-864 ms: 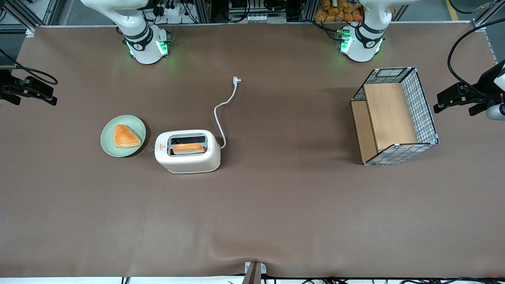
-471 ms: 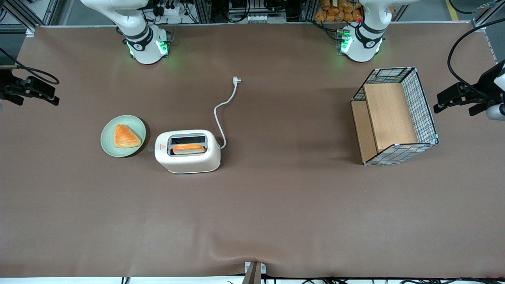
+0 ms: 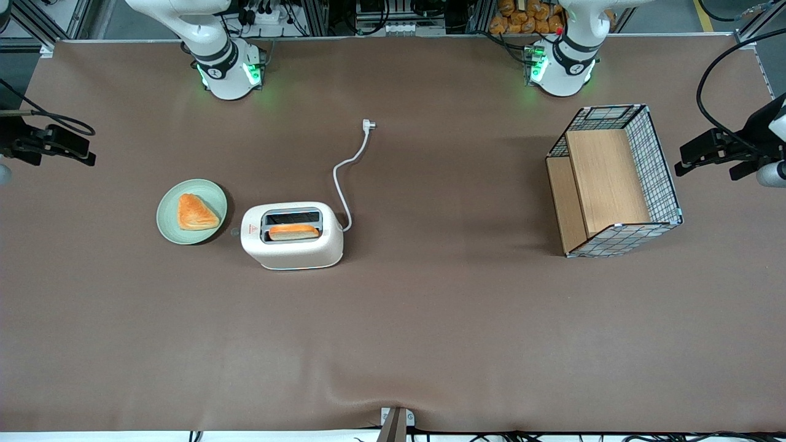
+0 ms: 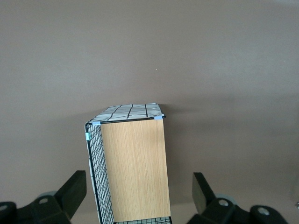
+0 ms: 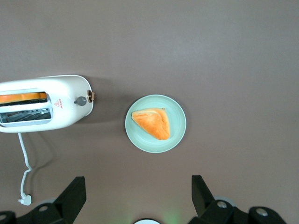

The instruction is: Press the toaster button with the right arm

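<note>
The tool (image 3: pixel 77 150) of the right arm (image 3: pixel 27 138) hangs above the working arm's end of the worktop (image 3: pixel 430 331). Its two black fingers (image 5: pixel 74 193) stand wide apart, so it is open and holds nothing. In what follows, 12 o'clock points from the front camera toward the robot bases. From the tool, the plate (image 3: pixel 167 226) lies at about 4 o'clock, near but not under it, and the toaster (image 3: pixel 291 248) is farther out in almost the same direction, well apart from the tool. The plate is pale green and carries one triangular golden pastry (image 3: pixel 196 212). The toaster stands just beside the plate, at its 3 o'clock, with a narrow gap of worktop between them. The button (image 3: pixel 234 232) is a small grey knob on the short end of the toaster that faces the plate; nothing touches it. A small red triangle mark sits on the top of the toaster close to this end. One slice of bread (image 3: pixel 293 231) stands in the slot nearer to the front camera. The white cord (image 3: pixel 341 184) leaves the toaster at its end away from the plate and runs toward 1 o'clock, where the plug (image 3: pixel 368 125) lies loose on the worktop. Toward the parked arm's end, a wire basket (image 3: pixel 658 166) with wooden boards rests on the worktop.
</note>
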Available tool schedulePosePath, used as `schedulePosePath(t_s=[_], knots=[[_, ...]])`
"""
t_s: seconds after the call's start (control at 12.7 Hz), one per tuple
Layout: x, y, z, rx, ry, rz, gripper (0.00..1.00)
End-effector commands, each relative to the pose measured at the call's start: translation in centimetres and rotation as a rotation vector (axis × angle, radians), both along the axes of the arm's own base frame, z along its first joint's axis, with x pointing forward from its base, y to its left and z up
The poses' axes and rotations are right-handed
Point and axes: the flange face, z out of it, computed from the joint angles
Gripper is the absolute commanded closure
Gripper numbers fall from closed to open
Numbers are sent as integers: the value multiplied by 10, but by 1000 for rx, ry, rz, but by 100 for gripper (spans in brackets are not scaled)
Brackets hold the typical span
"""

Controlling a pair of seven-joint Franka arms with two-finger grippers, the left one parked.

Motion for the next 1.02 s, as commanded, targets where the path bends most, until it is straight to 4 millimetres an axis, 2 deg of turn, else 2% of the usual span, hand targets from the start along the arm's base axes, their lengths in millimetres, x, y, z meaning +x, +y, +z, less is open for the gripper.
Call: schedulePosePath(t_s=[0.0,0.08,0.24,0.31,0.47,0.71,0.79,0.86,0.94], knots=[[0,-8,-5,-26,14,2,0],[-1,-13,-7,-16,22,-10,0],[-6,-10,-14,-12,68,-9,0],[-11,-3,-15,-16,109,5,17],[-9,1,-17,32,96,3,25],[-10,-1,-32,96,129,-26,66],[-11,4,-44,97,155,-16,83],[-11,10,-51,101,168,-9,96],[-11,12,-59,121,179,-12,100]])
